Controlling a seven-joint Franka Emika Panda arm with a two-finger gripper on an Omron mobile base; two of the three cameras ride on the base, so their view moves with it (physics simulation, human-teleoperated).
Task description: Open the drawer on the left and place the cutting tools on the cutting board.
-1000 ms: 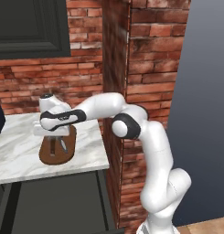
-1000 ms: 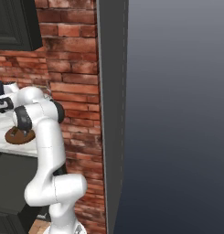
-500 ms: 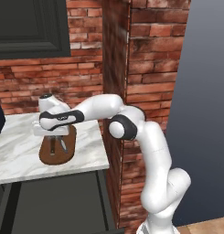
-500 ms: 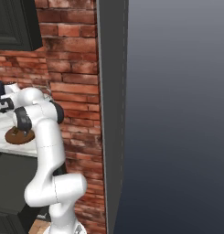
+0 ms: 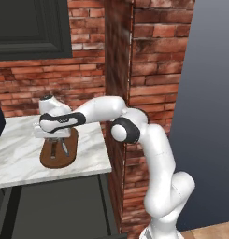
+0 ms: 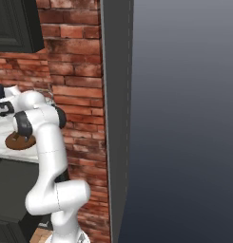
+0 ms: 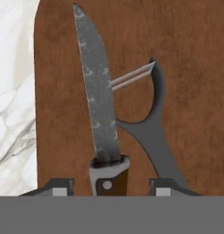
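In the hand view the knife (image 7: 100,114) handle is cut off at the bottom edge, its blade pointing to the top, lengthwise on the cutting board (image 7: 186,68). The peeler (image 7: 152,128) lies touching it, right. The gripper (image 7: 111,185) stands open, empty.

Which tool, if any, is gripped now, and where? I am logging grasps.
Nothing is held: the gripper is open, its tips straddling the knife handle, which lies on the cutting board beside the peeler.

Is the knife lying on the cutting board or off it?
On it: the knife lies flat on the cutting board, beside the peeler.
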